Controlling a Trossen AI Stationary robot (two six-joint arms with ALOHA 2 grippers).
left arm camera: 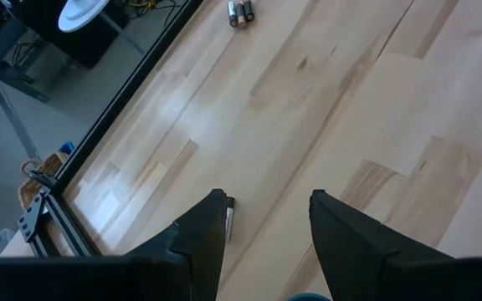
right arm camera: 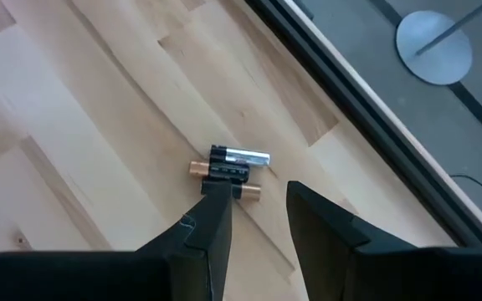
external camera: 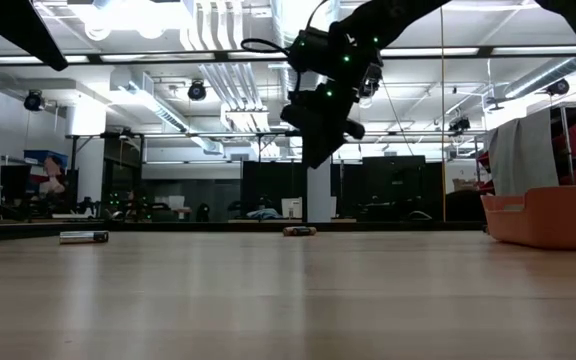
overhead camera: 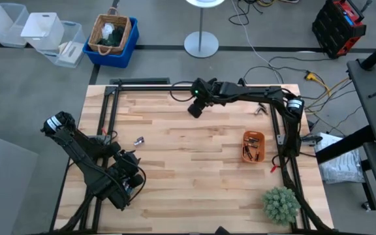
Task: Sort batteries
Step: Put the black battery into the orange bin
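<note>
At the near left corner of the tabletop (overhead camera: 194, 170) the left claw (overhead camera: 130, 184) waited folded low, its fingers apart and empty; its wrist camera showed one battery (left arm camera: 229, 219) lying just beyond a fingertip and a small cluster of batteries (left arm camera: 240, 12) farther off across the boards. A little inward from that arm, toward the left edge, a small silvery battery lay loose on the wood. Near the right edge sat the orange tray (overhead camera: 253, 146), already holding several sorted pieces, with a green spiky ball (overhead camera: 280, 203) in the near right corner. Farthest away, by the far edge at mid-width, the right claw (overhead camera: 195, 108) hung above the surface with its fingers spread and nothing between them. Directly under it, close to the far rim, lay a tight cluster (right arm camera: 227, 168): one silver battery and two black copper-ended ones beside it, all touching. To take this step well, the right claw would probably need to drop straight down with one battery alone between the fingers, squared across its long axis. Because the pieces touched, a careless close could pinch two or roll one toward the rim. A low, centred grip and a slow lift looked safest before carrying it toward a tray.
</note>
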